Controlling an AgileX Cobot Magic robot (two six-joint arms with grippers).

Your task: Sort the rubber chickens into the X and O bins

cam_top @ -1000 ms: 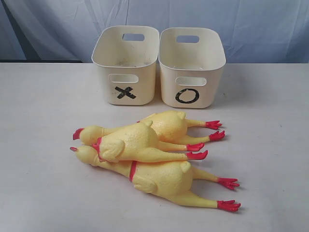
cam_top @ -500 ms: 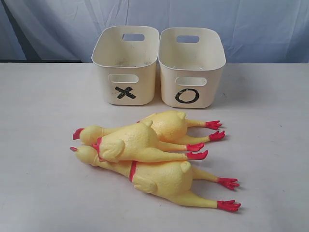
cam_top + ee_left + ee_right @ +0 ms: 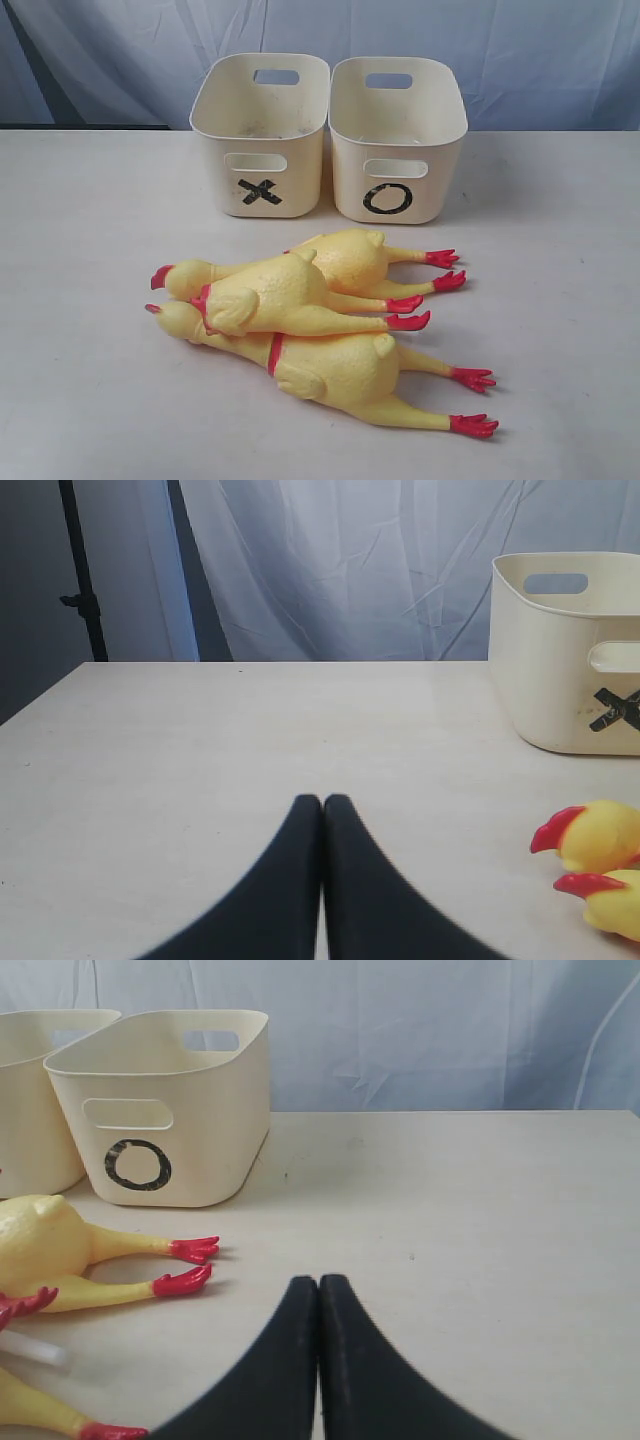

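- L gripper (image 3: pixel 322 802): jaws pressed together, empty, left of pile.
- rubber chickens (image 3: pixel 300 310): heaped mid-table, near side, heads left, feet right, one lying on top of the others. Prob light, soft, squashy; grab the fat body, not neck/legs.
- X bin (image 3: pixel 300 175) and O bin (image 3: pixel 440 185): far side, touching, X on left.
- R gripper (image 3: pixel 318 1285): pressed together, empty, right of the feet.
- Nothing between pile and bins; overlap in the pile is the likely snag.

Pale matte table (image 3: pixel 80 230) is filling most of the view, its top lightly speckled and scuffed. Wrinkled white curtain (image 3: pixel 520 60) is hanging behind the far edge. Off one far corner, a thin black stand (image 3: pixel 82 600) is rising upright against a dark grey wall (image 3: pixel 30 600), just beside the curtain's edge.
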